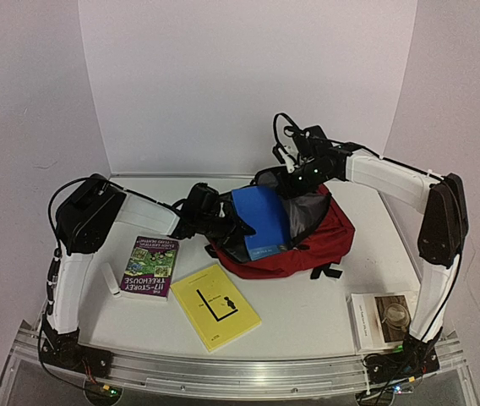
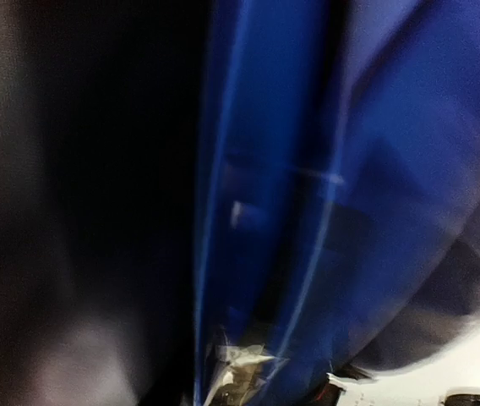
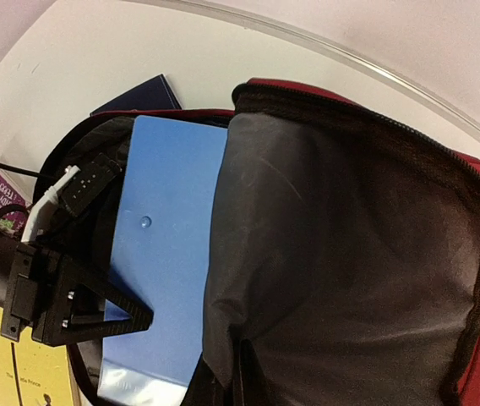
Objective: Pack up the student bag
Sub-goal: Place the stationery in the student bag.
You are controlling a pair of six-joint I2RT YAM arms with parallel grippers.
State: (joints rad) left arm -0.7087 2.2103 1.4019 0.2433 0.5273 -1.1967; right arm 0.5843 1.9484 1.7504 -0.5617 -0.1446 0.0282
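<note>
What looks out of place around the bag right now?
The blue book is only partly inside the student bag: it leans at an angle with its upper end poking out of the open mouth. The purple book, yellow book and white book lie outside on the table. Nothing looks spilled or damaged.

Top view bright, even; left wrist view dark, smeared (motion blur); right wrist sharp.

Seen from my wrist: dark red soft fabric backpack (image 3: pixel 477 254), mouth open, its grey lining (image 3: pixel 333 254) slack. A flat light-blue rectangular folder (image 3: pixel 172 211) stands inside. The black left gripper (image 3: pixel 130 241), fingers apart, sits at the folder's left edge.
</note>
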